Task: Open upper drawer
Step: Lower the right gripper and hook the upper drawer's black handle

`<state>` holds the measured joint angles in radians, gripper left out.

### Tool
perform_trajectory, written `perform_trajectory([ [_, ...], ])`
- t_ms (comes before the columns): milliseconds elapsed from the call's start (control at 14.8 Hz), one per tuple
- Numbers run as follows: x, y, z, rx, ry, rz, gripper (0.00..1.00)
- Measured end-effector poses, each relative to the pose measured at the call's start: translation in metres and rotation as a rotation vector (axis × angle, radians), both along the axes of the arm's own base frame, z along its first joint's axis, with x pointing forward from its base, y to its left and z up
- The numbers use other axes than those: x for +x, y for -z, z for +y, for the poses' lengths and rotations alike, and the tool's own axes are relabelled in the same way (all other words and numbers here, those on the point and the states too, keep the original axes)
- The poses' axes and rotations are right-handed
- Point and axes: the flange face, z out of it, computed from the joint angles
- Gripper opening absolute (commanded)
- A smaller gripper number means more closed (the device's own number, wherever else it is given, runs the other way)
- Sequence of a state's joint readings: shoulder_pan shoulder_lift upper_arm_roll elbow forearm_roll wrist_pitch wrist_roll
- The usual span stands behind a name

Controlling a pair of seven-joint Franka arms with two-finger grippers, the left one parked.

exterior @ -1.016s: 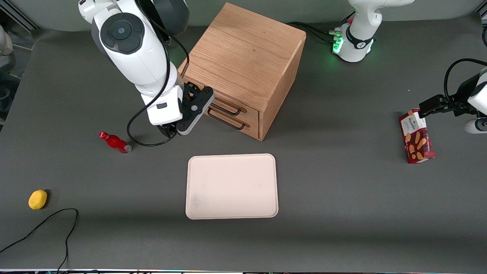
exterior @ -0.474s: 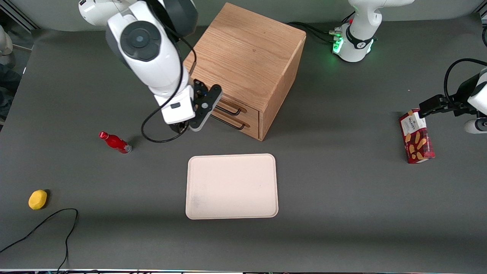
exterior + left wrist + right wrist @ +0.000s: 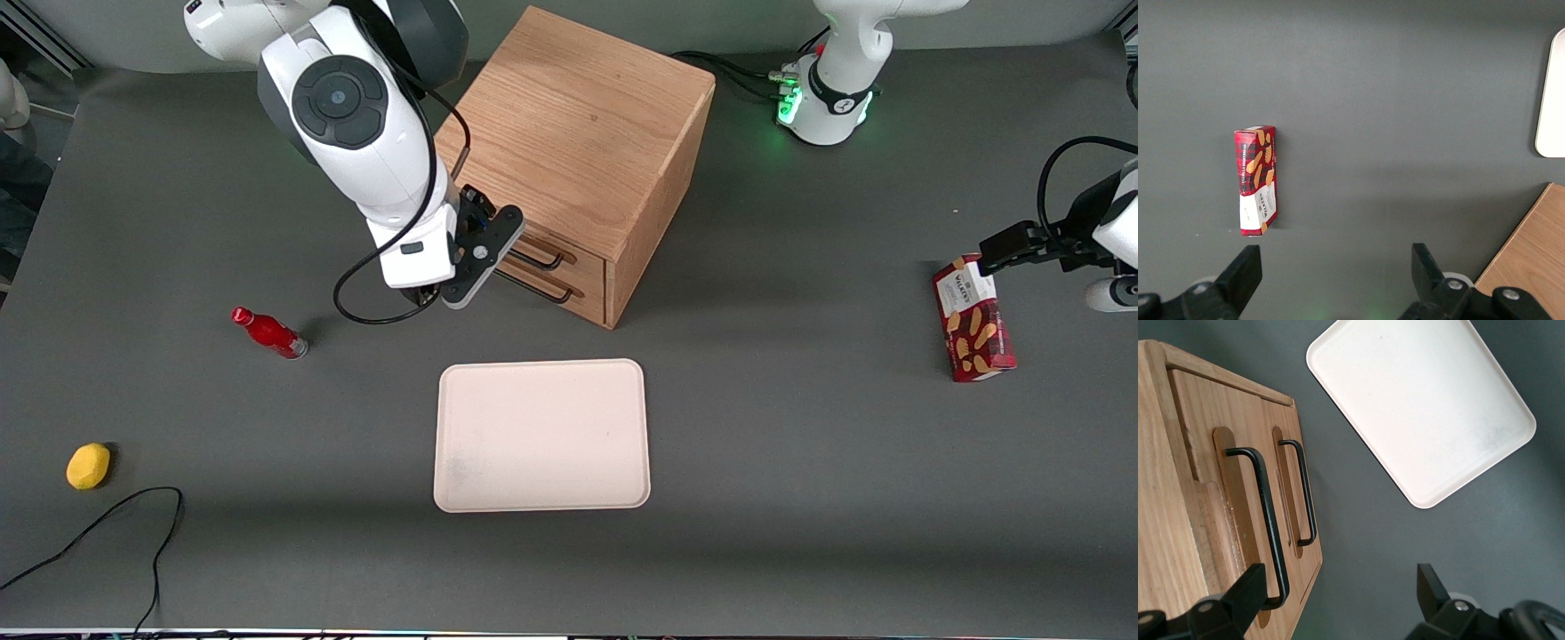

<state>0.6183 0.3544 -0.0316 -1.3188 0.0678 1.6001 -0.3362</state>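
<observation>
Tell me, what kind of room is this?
Probably a robot lab. A gripper, open, hangs in front of a wooden cabinet near its upper drawer, on a dark table with a tray and a second robot base.

Upper drawer (image 3: 544, 252) partly hidden by tool (image 3: 442, 296)

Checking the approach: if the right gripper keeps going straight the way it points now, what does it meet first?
Probably the table in front of the cabinet: the open gripper points down, one finger beside the upper drawer's handle. Depth unclear.

Light-oak upper drawer (image 3: 1205, 453) with black handle (image 3: 1265, 520), black claw (image 3: 1338, 600), cream tray (image 3: 540, 436), red bottle (image 3: 268, 333), yellow lemon (image 3: 88, 466).
</observation>
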Motion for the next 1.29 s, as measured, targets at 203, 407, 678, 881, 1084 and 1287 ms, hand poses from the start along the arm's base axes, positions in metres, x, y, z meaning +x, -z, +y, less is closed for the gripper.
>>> perform_trajectory([
  [203,-0.001,-0.002,0.001,0.012,0.001,0.004,1.0],
  [407,-0.004,-0.007,0.002,0.035,0.003,0.012,1.0],
  [678,-0.006,-0.008,0.003,0.054,-0.022,0.026,1.0],
  [881,-0.007,-0.005,0.003,0.057,-0.053,0.034,1.0],
  [1084,-0.008,0.0,0.003,0.055,-0.058,0.044,1.0],
  [1287,-0.01,0.006,0.004,0.07,-0.056,0.068,1.0],
])
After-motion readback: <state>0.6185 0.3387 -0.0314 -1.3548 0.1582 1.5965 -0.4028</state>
